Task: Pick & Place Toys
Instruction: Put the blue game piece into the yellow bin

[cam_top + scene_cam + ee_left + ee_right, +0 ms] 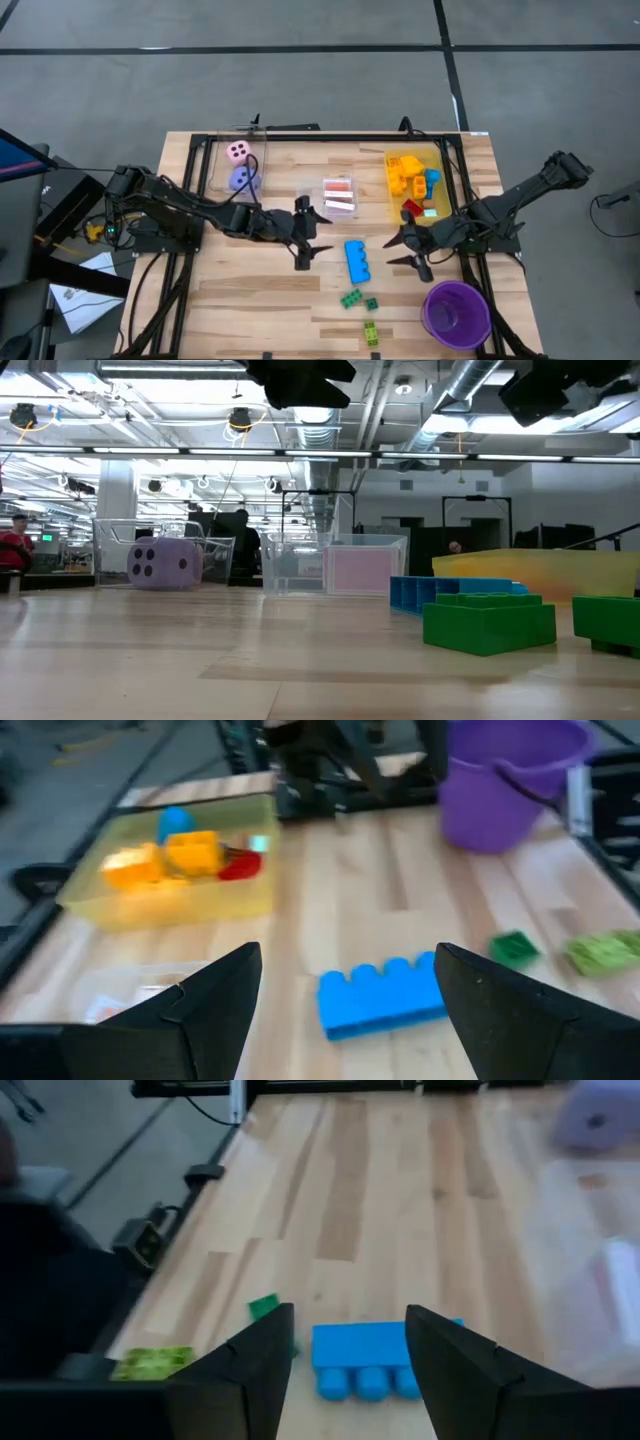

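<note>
High view: the blue brick (358, 260) on the desk (250, 290) is flanked by the wide-open left gripper (306, 232) and the empty, narrower right gripper (408, 251); a centred, square approach is advised.

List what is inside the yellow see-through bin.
The yellow see-through bin holds yellow and orange plastic bricks, a blue piece, a red piece and a pale green one. Anything beneath that pile is hidden.
</note>
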You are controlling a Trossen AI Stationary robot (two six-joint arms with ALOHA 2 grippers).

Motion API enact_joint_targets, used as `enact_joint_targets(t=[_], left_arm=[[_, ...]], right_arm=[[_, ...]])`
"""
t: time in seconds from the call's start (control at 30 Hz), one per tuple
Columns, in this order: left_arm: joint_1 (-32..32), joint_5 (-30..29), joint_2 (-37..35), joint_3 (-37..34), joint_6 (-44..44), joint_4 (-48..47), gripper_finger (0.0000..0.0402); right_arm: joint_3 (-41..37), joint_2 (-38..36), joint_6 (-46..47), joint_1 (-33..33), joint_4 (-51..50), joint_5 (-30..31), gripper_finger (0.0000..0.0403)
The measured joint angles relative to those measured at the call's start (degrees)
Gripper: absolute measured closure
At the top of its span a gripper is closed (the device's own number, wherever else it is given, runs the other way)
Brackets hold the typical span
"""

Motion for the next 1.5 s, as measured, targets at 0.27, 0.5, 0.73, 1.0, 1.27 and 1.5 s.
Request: enact_joint_targets(t=[0.27,0.5,0.73,1.0,1.27,1.5], left_arm=[[-0.21,1.32,0.02,0.0,0.09,-0.67,0.0109],[-0.87,1.19,0.02,0.0,1.75,-1.13,0.0109],[-0.65,-7.34,0.02,0.0,1.94,-3.21,0.0109],[1.88,-22.09,0.02,0.0,3.61,-3.97,0.0109],[4.13,-27.46,-2.95,0.01,4.35,-7.66,0.0109],[4.33,-30.64,-9.13,0.0,-2.63,-17.8,0.0109]], right_arm=[[0.0,7.0,9.83,-1.96,-0.14,-0.81,0.0217],[5.36,12.92,21.72,-9.02,-6.17,-0.39,0.0214],[15.5,17.36,31.12,-12.01,-13.56,-5.5,0.0179],[32.73,26.17,43.27,-11.78,-35.17,-4.5,0.0134],[41.14,35.0,52.5,-13.49,-45.36,0.12,0.0131],[41.24,41.01,53.83,-13.49,-44.57,-2.59,0.0131]])
